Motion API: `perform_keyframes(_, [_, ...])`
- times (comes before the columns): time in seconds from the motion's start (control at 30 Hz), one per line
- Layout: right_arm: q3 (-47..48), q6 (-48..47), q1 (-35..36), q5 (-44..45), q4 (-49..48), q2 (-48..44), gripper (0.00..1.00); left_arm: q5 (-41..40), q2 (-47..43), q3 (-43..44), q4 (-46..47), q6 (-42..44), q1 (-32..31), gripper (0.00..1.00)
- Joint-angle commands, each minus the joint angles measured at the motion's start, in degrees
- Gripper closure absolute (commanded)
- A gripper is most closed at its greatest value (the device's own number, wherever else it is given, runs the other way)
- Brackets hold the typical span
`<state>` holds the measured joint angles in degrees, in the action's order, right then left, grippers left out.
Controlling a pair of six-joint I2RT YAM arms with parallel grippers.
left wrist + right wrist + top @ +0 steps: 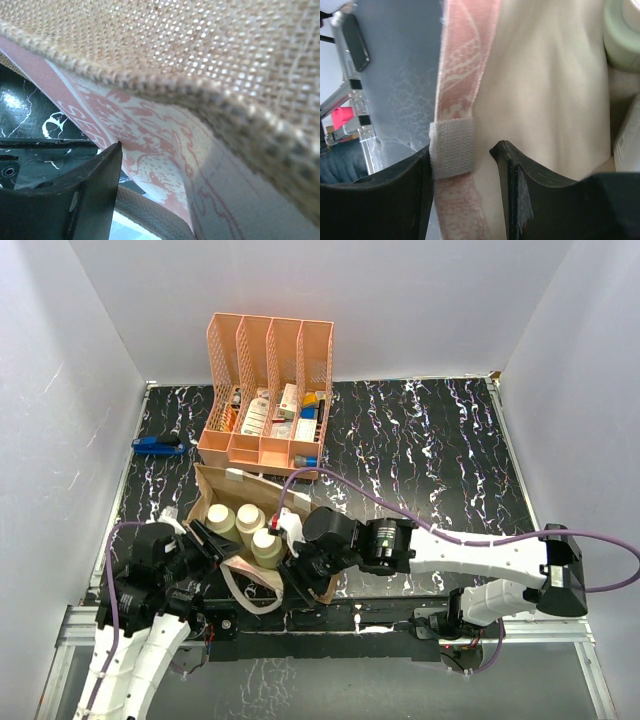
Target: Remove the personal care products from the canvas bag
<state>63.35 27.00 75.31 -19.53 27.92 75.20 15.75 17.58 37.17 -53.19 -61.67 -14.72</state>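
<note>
The boxy tan canvas bag [215,488] has its mouth open upward, but three pale olive-green bottles with cream caps [249,520] pack it, touching each other. left gripper [203,538] crowds the left rim, right gripper [460,147] straddles the right near rim. orange slotted plastic rack [265,390] blocks just beyond the bag. black marbled table [430,460] lies open to the right.

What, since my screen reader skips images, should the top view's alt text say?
An open canvas bag holding three cream-capped bottles sits at the near edge of a black marbled table, with the left end effector and right end effector at its sides. An orange file rack stands behind.
</note>
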Motion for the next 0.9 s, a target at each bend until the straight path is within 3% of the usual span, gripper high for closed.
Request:
perform_keyframes(0.0, [0.3, -1.7, 0.0, 7.4, 3.3, 0.0, 0.50, 1.7, -4.6, -3.4, -2.7, -1.5, 0.2, 0.51])
perform_keyframes(0.07, [2.0, -2.6, 0.0, 10.3, 4.3, -1.3, 0.48, 2.9, -6.6, -5.7, -1.0, -2.0, 0.2, 0.57])
perform_keyframes(0.2, [6.6, -3.4, -0.1, 16.7, 4.7, -3.1, 0.32, 3.9, -10.4, -8.4, -0.6, -3.0, 0.2, 0.72])
perform_keyframes(0.33, [11.3, -3.1, -0.2, 24.7, 5.4, -2.3, 0.20, 3.3, -11.8, -8.1, -1.1, -2.7, 0.2, 0.77])
perform_keyframes(0.5, [17.0, -3.1, -1.4, 28.6, 7.0, 1.8, 0.17, 2.8, -10.7, -7.6, -2.1, 0.5, 0.3, 0.96])
perform_keyframes(0.6, [19.1, -4.5, -2.9, 28.0, 7.4, 4.0, 0.14, 1.9, -9.5, -6.8, -2.8, 3.4, 0.3, 1.00])
perform_keyframes(0.73, [19.5, -8.4, -5.8, 28.4, 10.3, 7.1, 0.19, 1.2, -8.8, -6.3, -3.0, 6.7, 0.3, 1.00])
perform_keyframes(0.87, [19.1, -12.7, -7.5, 29.0, 10.9, 9.8, 0.36, 2.5, -9.3, -7.0, -1.3, 8.4, 0.2, 1.00])
